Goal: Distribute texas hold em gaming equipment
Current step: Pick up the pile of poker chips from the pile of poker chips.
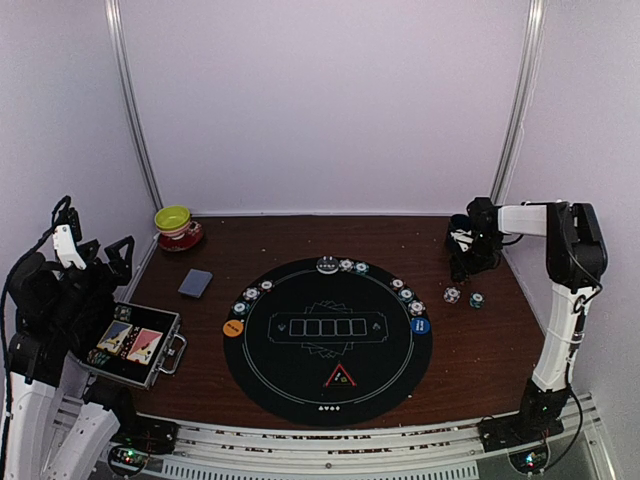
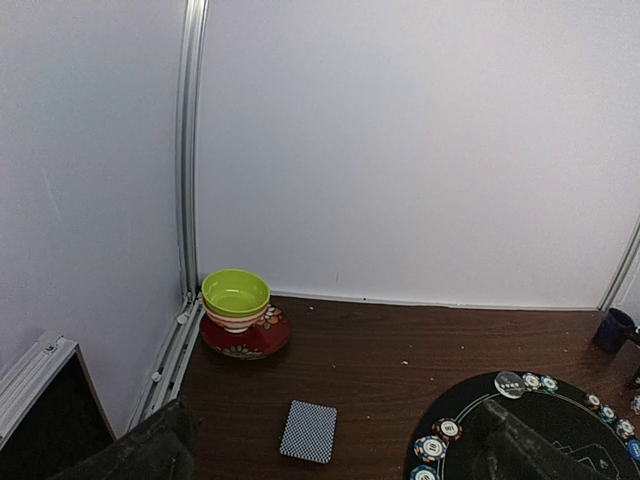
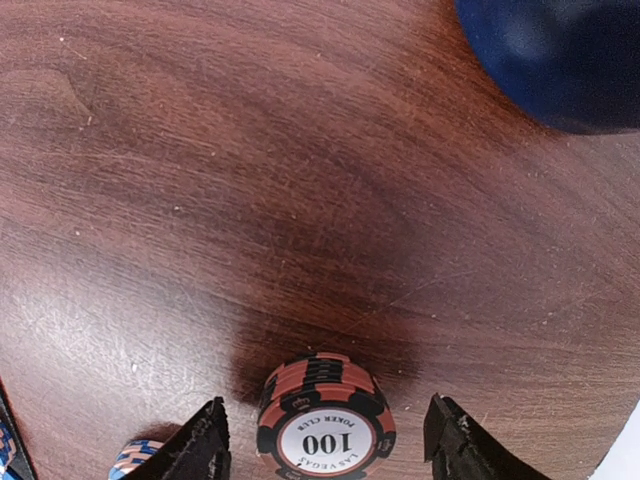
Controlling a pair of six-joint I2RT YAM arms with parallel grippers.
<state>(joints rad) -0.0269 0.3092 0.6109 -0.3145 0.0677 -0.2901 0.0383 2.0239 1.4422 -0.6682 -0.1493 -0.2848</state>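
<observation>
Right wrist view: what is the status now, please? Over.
Left gripper open, empty. Right gripper open, straddling red chip stack, not touching. Blue mug nearby, clear of fingers.

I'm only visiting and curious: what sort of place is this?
Probably a robot test booth: plain white walls box in a wooden table, a robot arm stands at each side, and a poker mat lies between.

Top view looked steeply down from above near edge, whole desk (image 1: 480, 350) framed. Left wrist view sat low, faced back wall (image 2: 400, 150); shared bowl (image 2: 236, 293), cards (image 2: 308, 430) with top. Right wrist view hung close over chip stack (image 3: 325, 425).
</observation>
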